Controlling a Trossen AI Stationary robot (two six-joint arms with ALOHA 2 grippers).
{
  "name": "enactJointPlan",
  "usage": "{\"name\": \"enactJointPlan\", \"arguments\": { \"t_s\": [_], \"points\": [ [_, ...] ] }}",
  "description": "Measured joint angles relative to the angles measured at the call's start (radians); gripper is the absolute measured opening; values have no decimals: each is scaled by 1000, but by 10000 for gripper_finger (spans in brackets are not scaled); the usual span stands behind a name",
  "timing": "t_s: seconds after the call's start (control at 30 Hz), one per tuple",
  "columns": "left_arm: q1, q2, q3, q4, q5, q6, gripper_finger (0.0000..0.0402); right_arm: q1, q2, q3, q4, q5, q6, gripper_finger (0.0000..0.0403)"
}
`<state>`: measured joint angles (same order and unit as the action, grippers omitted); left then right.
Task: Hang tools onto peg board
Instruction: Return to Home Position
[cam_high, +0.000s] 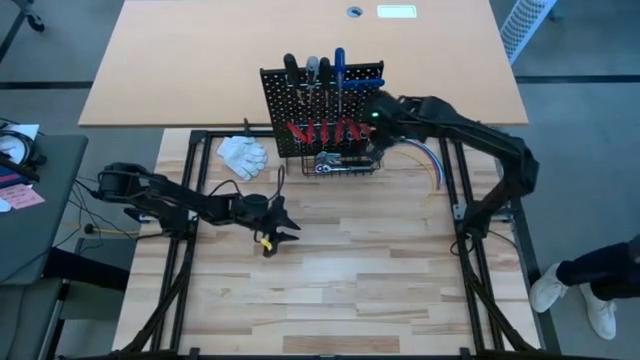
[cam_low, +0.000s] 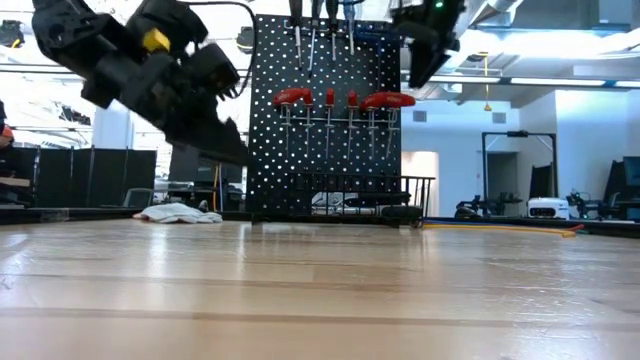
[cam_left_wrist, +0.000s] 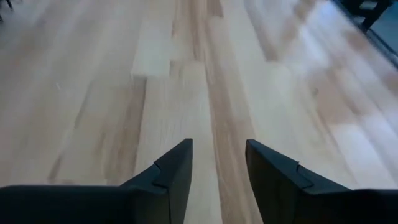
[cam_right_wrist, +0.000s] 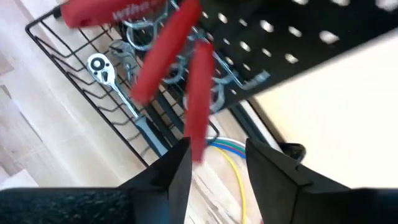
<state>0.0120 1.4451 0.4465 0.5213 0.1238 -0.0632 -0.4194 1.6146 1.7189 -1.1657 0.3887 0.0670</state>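
The black peg board (cam_high: 280, 100) stands upright at the table's far middle. Black-, grey- and blue-handled screwdrivers (cam_high: 313, 68) stick up along its top, and several red-handled ones (cam_low: 330, 100) hang in the ring row. A chrome ratchet wrench (cam_right_wrist: 102, 68) lies in the wire basket (cam_low: 360, 190) at its base. My right gripper (cam_right_wrist: 217, 155) is open at the board's right end, just in front of a red handle (cam_right_wrist: 199, 99); I cannot tell whether a finger touches it. My left gripper (cam_left_wrist: 219, 155) is open and empty above the bare table, left of centre (cam_high: 285, 225).
White gloves (cam_high: 243, 153) lie on the table left of the board. A curved bundle of coloured cables (cam_high: 430, 160) lies to the right of the basket. A larger tan table (cam_high: 200, 60) stands behind. A person's legs and shoes (cam_high: 590, 290) show at the right.
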Motion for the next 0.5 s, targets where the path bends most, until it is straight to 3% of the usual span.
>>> {"name": "enactJointPlan", "arguments": {
  "t_s": [0.17,0.5],
  "points": [
    [2,-166,-14,-56,-5,30,119,0,-171,-181,92,-11,-25,155],
    [105,-716,-158,-178,-41,36,48,0,-619,-768,499,-251,-52,121]
  ]
}}
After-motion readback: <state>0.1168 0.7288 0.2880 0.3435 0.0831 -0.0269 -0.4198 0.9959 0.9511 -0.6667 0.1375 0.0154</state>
